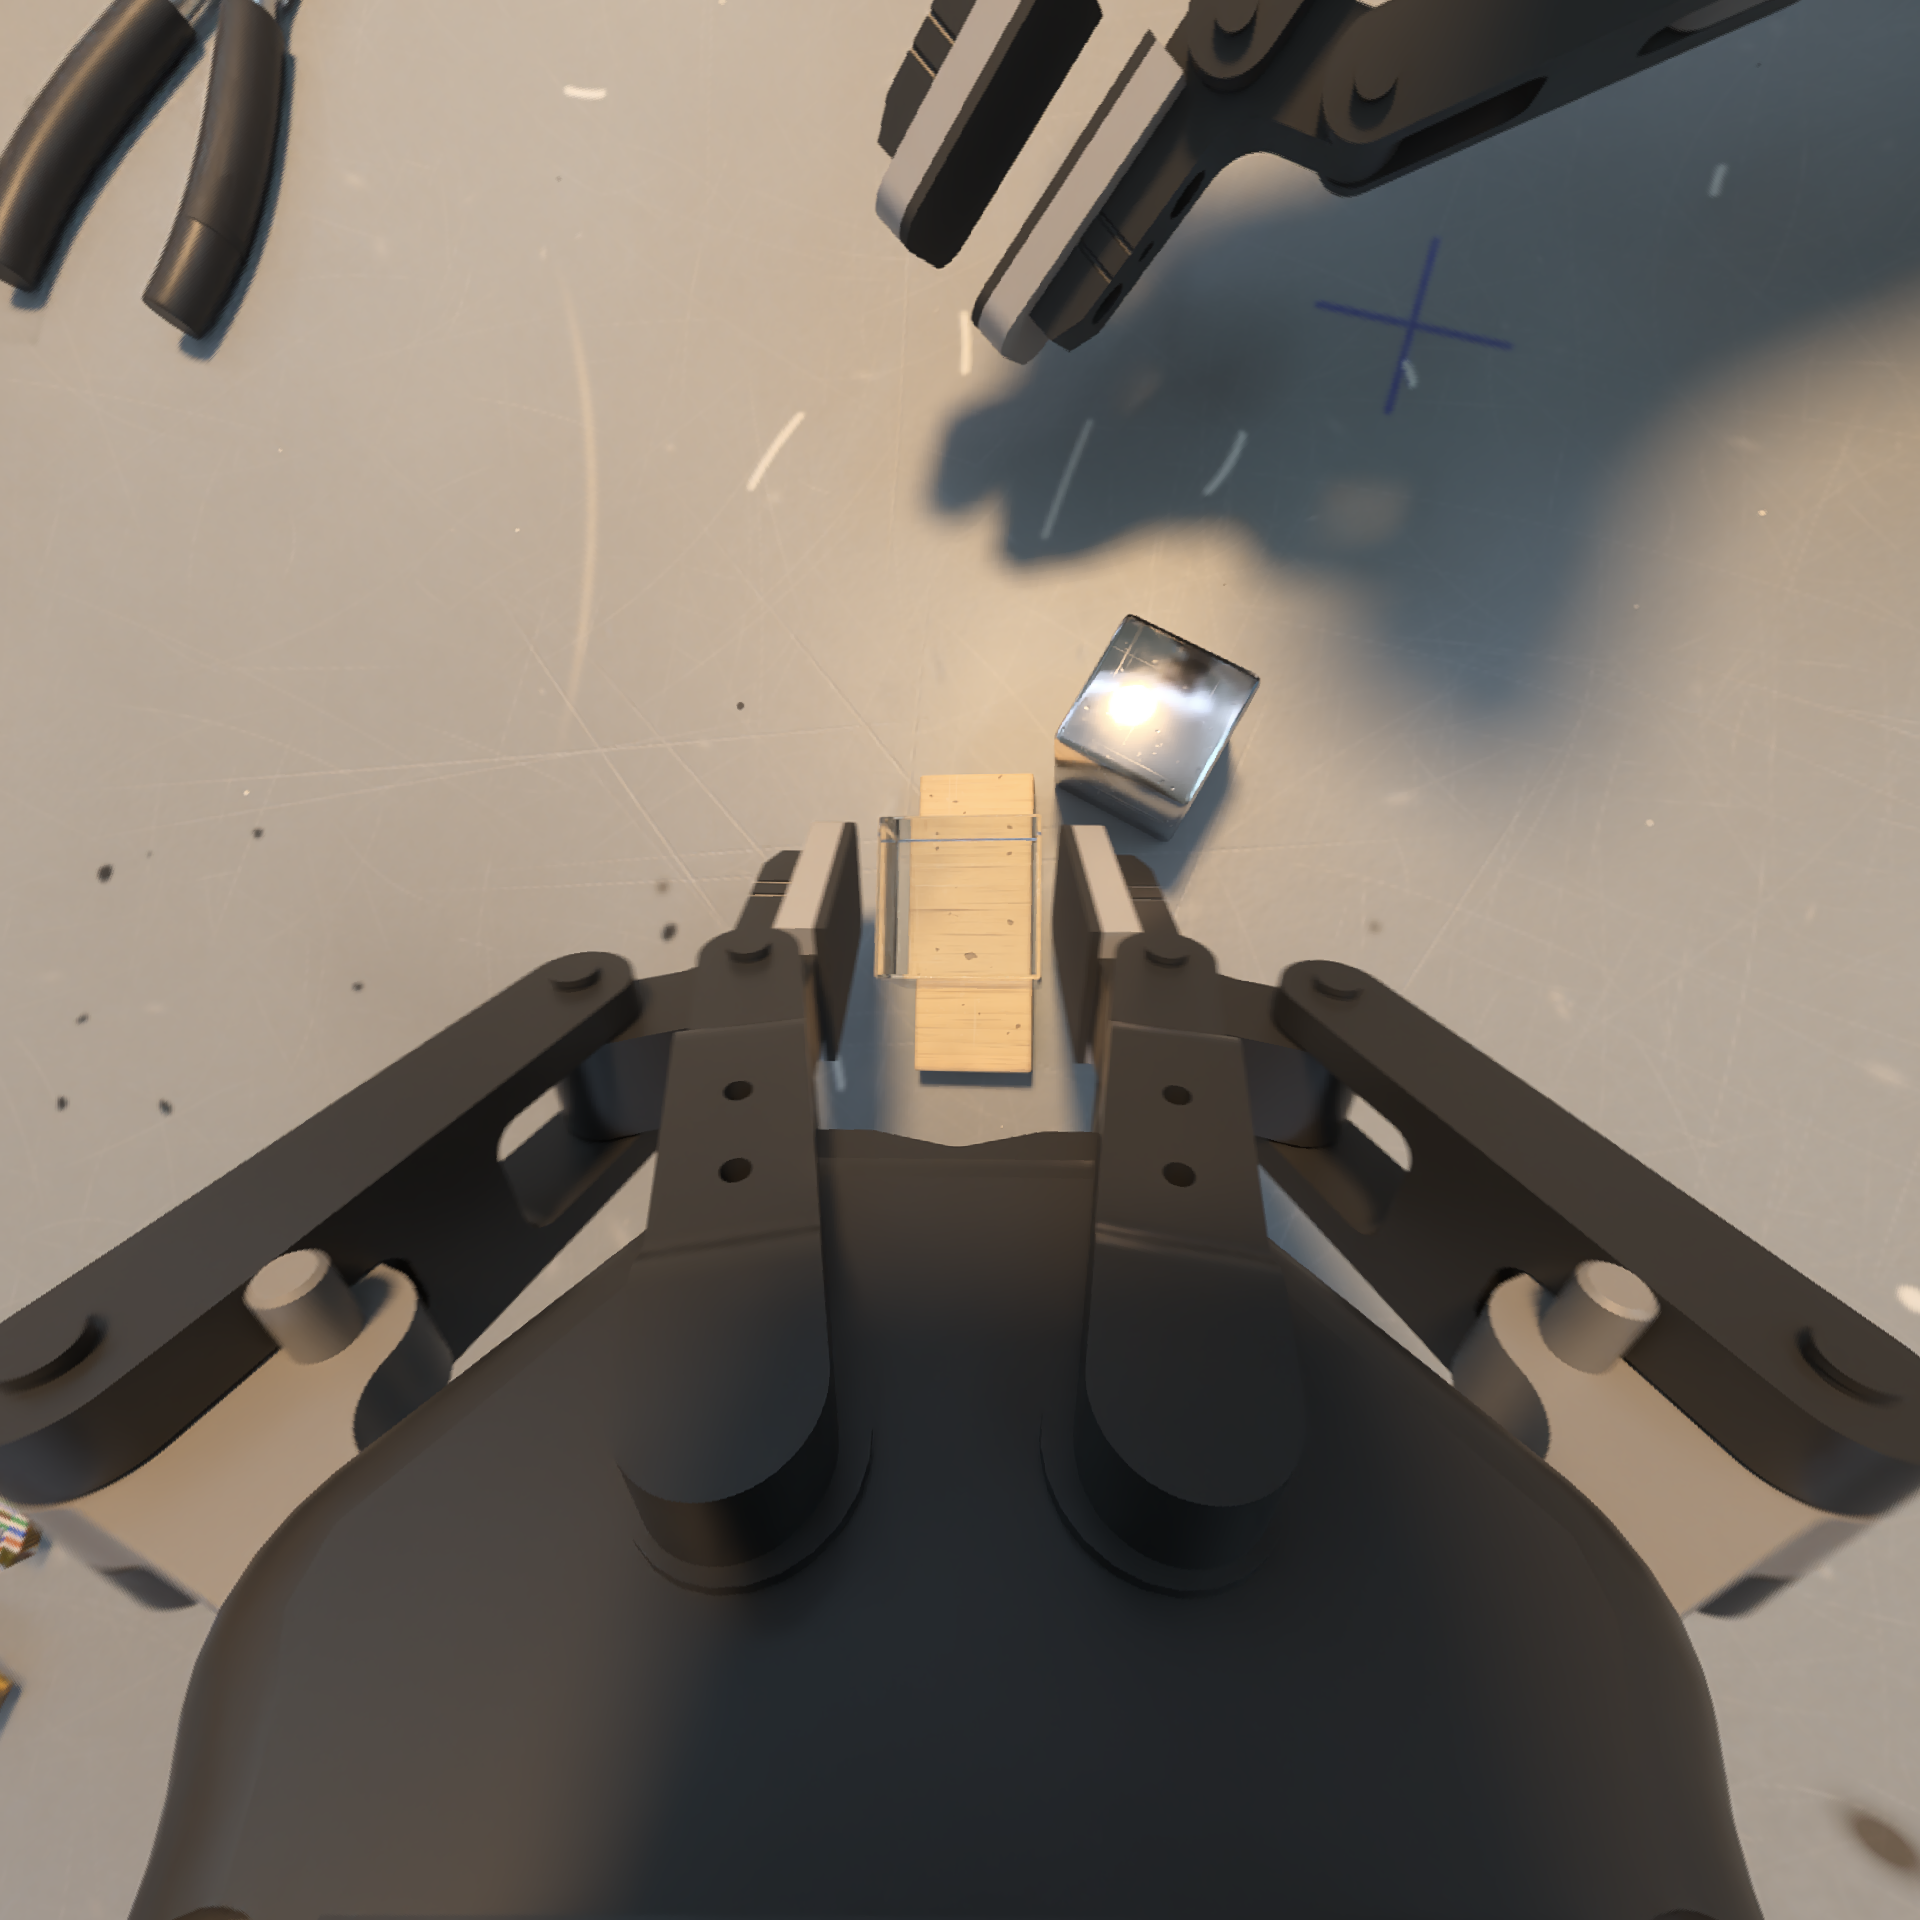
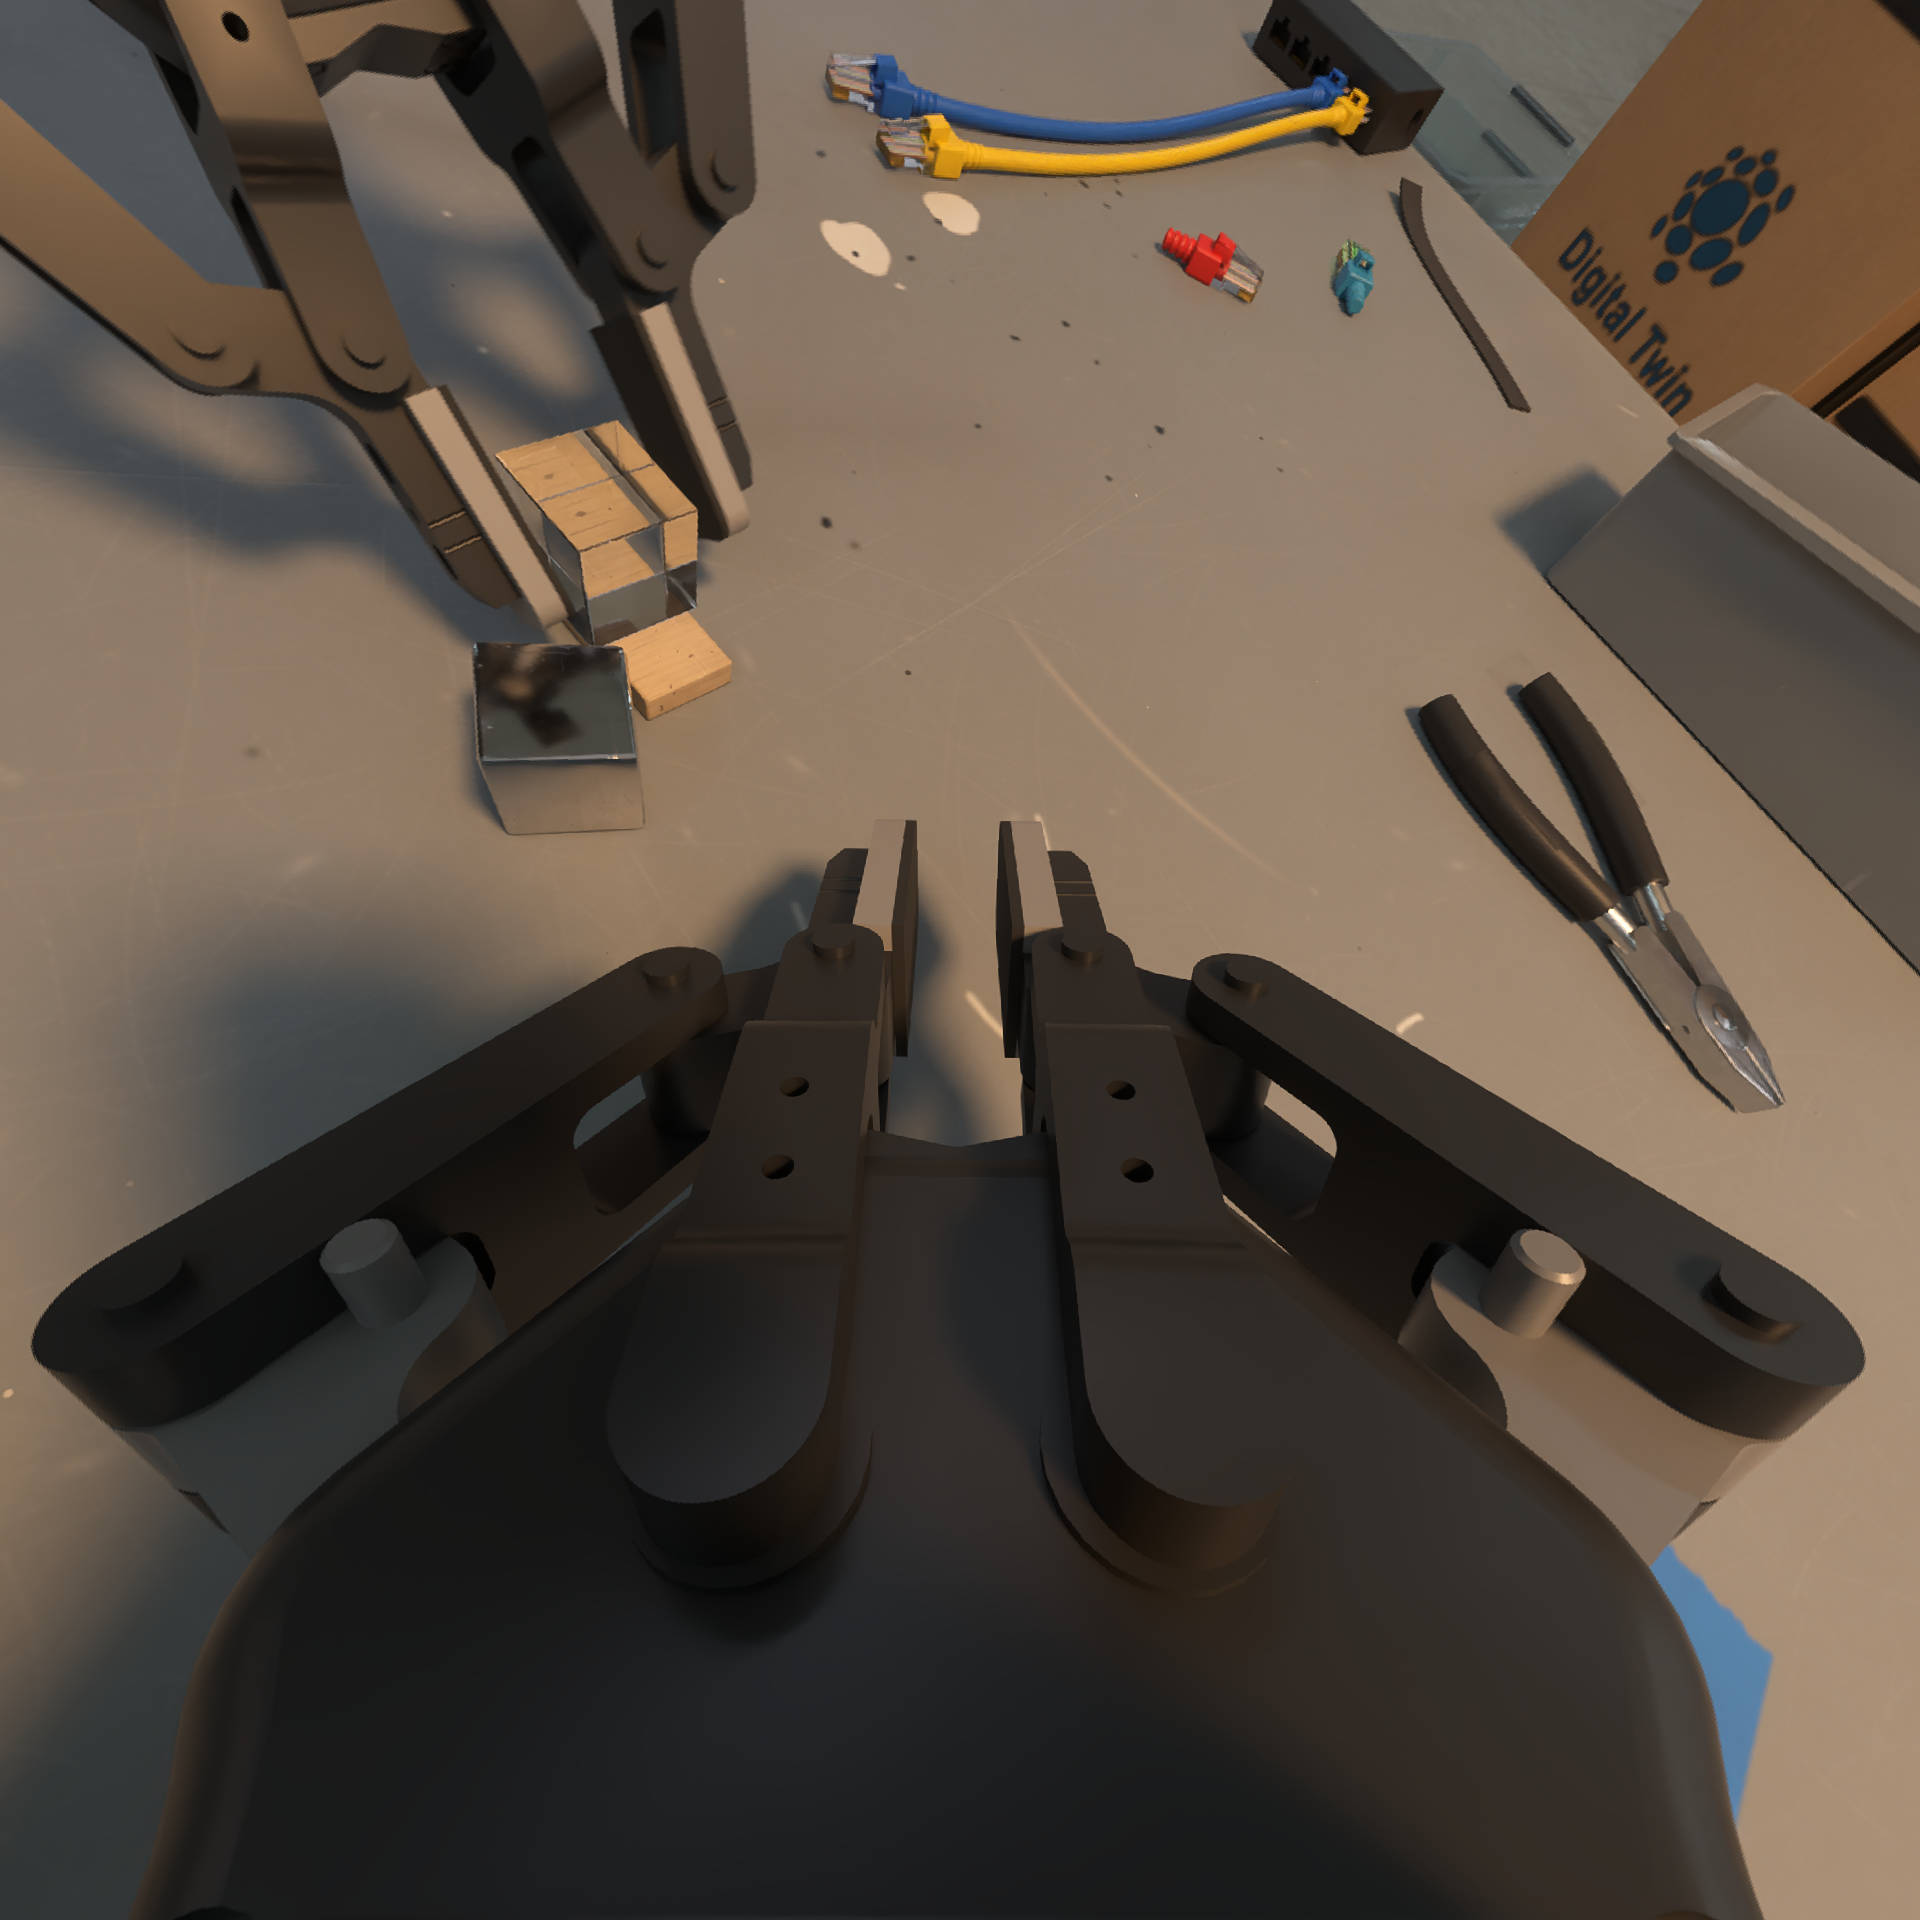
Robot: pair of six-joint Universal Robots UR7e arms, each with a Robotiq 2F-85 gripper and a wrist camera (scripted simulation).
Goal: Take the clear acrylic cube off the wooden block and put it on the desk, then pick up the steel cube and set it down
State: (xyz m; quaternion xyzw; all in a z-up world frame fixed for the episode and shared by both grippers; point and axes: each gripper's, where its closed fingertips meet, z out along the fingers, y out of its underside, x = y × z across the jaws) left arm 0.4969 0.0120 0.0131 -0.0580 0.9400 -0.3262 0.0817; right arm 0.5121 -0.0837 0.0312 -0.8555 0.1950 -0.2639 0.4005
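The clear acrylic cube (image 1: 956, 899) stands on the flat wooden block (image 1: 975, 1029) on the grey desk (image 1: 416, 623). My left gripper (image 1: 958, 862) is open and lowered around the cube, one pad on each side with a narrow gap. The steel cube (image 1: 1153, 727) sits on the desk just beyond and to the right of the block. In the right wrist view the acrylic cube (image 2: 613, 530), the block (image 2: 681, 660) and the steel cube (image 2: 556, 727) lie ahead to the left. My right gripper (image 2: 956, 842) hovers empty above the desk, its jaws slightly apart.
Black-handled pliers (image 2: 1621, 883) lie to the right, beside a grey metal tray (image 2: 1766, 582) and a cardboard box (image 2: 1714, 208). Blue (image 2: 1101, 120) and yellow (image 2: 1122, 156) cables, a red connector (image 2: 1210, 260) and a teal connector (image 2: 1353, 275) lie farther back. A blue cross (image 1: 1413, 327) marks the desk.
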